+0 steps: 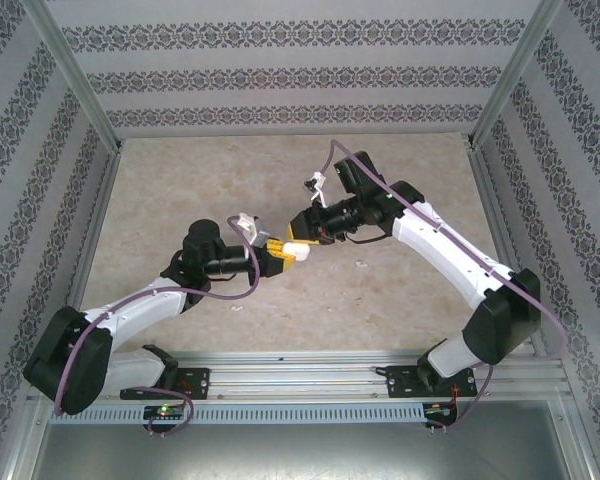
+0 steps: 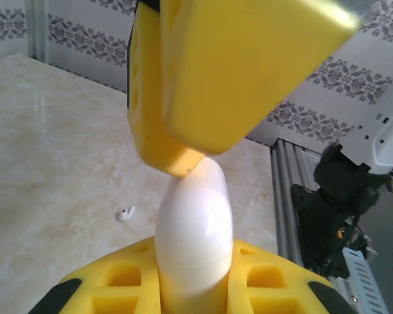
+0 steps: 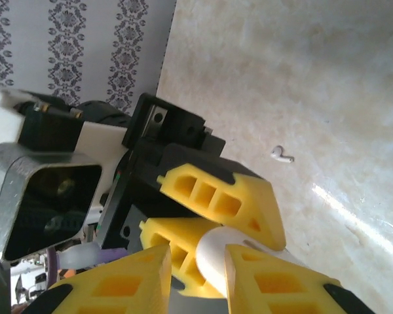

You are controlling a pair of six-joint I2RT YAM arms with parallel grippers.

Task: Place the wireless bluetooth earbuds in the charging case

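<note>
Overhead from behind; wrist views close on charging case point(image 2: 195, 229)

Bright, even light floods the beige marbled tabletop point(image 3: 281, 65); a glare streak crosses it; soft sheen on the glossy white rounded case point(image 2: 196, 229); nearest foreground blurred.

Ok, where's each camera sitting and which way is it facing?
Top external: above, behind the robot, looking down at the table; left arm and right arm meet at the charging case.
Left wrist: rides the left arm, looking along the left fingers past the case toward the right arm.
Right wrist: rides the right arm, looking over the right fingers at the left fingers.
All share the case and a loose earbud.
</note>
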